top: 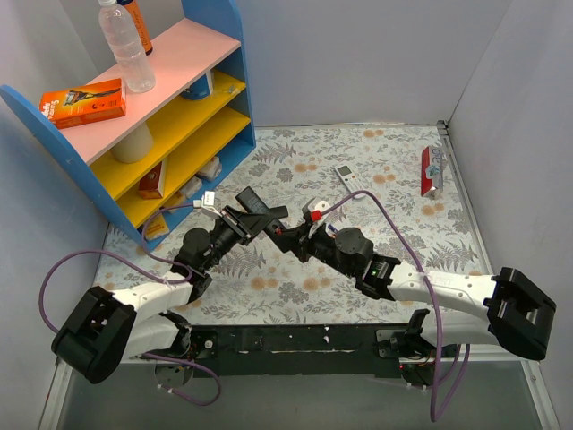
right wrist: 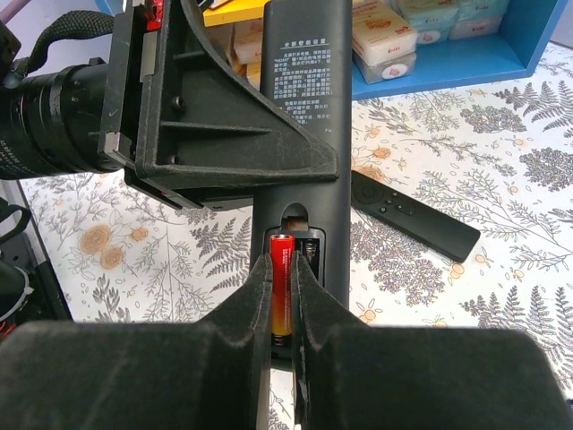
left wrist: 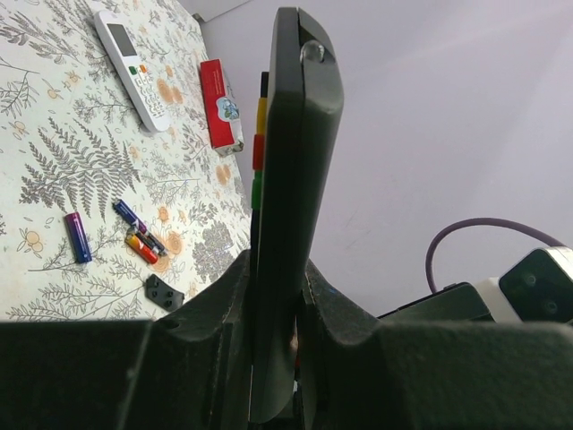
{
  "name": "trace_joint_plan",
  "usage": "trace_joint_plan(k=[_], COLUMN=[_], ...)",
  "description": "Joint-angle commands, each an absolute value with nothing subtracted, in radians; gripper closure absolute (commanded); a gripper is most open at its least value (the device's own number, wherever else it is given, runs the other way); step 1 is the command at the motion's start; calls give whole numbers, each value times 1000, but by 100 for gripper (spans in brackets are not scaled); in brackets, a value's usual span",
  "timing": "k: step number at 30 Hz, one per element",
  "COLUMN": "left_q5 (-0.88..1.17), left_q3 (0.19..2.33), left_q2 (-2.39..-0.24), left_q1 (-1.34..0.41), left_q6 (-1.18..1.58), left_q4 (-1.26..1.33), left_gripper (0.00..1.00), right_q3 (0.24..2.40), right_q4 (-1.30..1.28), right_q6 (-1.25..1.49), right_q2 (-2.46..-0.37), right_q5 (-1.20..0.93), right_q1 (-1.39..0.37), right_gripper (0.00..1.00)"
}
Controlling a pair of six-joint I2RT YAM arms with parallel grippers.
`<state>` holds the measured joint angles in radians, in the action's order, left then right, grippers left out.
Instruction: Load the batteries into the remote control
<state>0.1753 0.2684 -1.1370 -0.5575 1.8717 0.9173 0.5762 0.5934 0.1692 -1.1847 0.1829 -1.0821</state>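
My left gripper [top: 235, 224] [left wrist: 277, 269] is shut on the long black remote control [top: 261, 208] [left wrist: 291, 161] and holds it above the table. In the right wrist view the remote's printed back [right wrist: 304, 116] faces me with its battery bay open. My right gripper [top: 294, 236] [right wrist: 282, 262] is shut on a red battery [right wrist: 282, 278], which stands in the left slot of the bay; the right slot looks empty. Four more batteries lie on the table, among them a purple one [left wrist: 76, 237], a purple-blue one [left wrist: 132, 218] and a red one [left wrist: 141, 248].
A small black cover piece [left wrist: 164, 293] lies near the loose batteries. A shorter black bar remote [right wrist: 412, 215] lies on the floral mat. A white remote [top: 347, 176] and a red box [top: 431, 170] are at the back right. A blue shelf unit [top: 179, 107] stands at the back left.
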Motion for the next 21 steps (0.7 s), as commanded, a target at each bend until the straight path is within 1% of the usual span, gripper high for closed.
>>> trace_joint_plan(k=[1,21], left_q5=[209,247], left_q3=[285,281], left_q2=[-1106,-1140], left_q1=[-554,-554], left_q6=[1933,1954], left_q4=[1055,1097], left_gripper=[100,100], right_q3=[598,614], right_q4=[518,508], right_q6=[163,170], right_q2=[-1215,-1220], right_q5=[170,175], right_q1=[-1086,-1086], right_gripper=[87,69])
